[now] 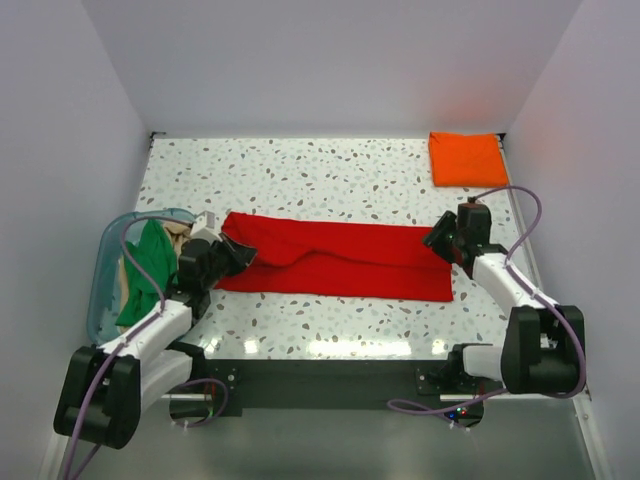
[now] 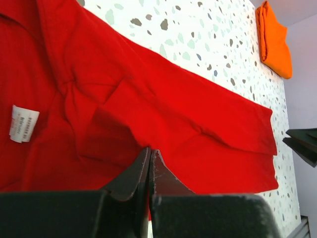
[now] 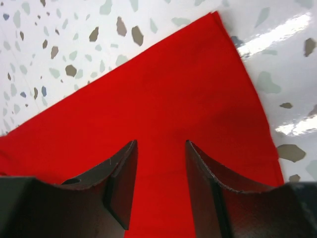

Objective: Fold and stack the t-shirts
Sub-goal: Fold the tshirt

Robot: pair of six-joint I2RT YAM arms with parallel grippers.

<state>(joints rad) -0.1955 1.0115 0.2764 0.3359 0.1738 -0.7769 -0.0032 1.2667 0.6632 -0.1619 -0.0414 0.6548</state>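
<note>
Bright red cloth t-shirt (image 1: pixel 340 262), pinched at 9 o'clock by left gripper (image 2: pixel 149 156), may bunch because right gripper (image 3: pixel 161 153) at 3 o'clock gapes open.

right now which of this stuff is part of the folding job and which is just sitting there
Part of the job:
- red t-shirt, spread long between the two grippers
- orange t-shirt, folded in the far right corner
- green t-shirt and tan cloth, bunched in the tub

Just lying about:
- clear bluish tub, at the left edge
- speckled table
</note>
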